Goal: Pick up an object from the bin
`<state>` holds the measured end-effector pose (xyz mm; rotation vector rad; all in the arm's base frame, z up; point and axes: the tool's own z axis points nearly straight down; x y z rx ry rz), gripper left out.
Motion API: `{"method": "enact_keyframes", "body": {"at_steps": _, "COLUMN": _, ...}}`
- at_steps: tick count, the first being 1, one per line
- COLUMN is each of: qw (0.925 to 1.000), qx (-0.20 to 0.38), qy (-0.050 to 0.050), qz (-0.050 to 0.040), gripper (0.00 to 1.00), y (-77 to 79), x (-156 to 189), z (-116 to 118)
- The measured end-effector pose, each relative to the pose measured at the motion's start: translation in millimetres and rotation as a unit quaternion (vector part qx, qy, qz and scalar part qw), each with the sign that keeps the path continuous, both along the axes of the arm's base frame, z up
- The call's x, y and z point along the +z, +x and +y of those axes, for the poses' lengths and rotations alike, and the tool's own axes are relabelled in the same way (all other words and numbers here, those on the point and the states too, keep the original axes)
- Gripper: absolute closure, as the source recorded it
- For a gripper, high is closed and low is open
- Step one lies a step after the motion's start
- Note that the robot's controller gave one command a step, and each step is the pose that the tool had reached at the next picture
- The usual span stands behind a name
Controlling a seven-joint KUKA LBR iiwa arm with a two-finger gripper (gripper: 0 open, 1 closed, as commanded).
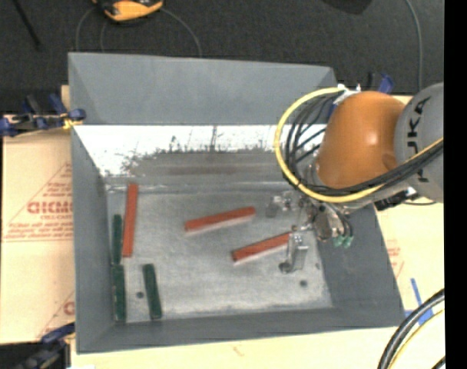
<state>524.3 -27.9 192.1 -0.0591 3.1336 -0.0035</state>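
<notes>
Presently the tool (295,256) sits low in the right half of the grey bin (210,102), at the right end of a flat red bar (256,250). Bar: long, narrow, orange-red, lying on the floor tilted, its right end higher in the view and meeting the tool. How far the tool is open, and whether it has hold of the bar: cannot tell. A second red bar (220,221) lies just up-left, apart from the first. Third red bar (130,220) near the left wall, with three dark green bars (152,290) beside and below it.
</notes>
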Motion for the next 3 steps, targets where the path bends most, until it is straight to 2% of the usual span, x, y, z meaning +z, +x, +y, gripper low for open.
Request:
{"method": "enact_keyframes", "body": {"at_steps": 1, "qw": 0.9993, "qx": 0.036, "qy": 0.002, "qz": 0.0048, "gripper": 0.00, "y": 9.3, "x": -14.9, "z": 33.9}}
{"method": "enact_keyframes", "body": {"at_steps": 2, "qw": 0.9983, "qx": 0.058, "qy": 0.000, "qz": -0.0047, "gripper": 0.00, "y": 44.5, "x": -41.6, "z": 33.3}}
{"method": "enact_keyframes", "body": {"at_steps": 3, "qw": 0.9976, "qx": 0.069, "qy": 0.001, "qz": -0.0002, "gripper": 0.00, "y": 18.0, "x": -105.7, "z": 37.0}}
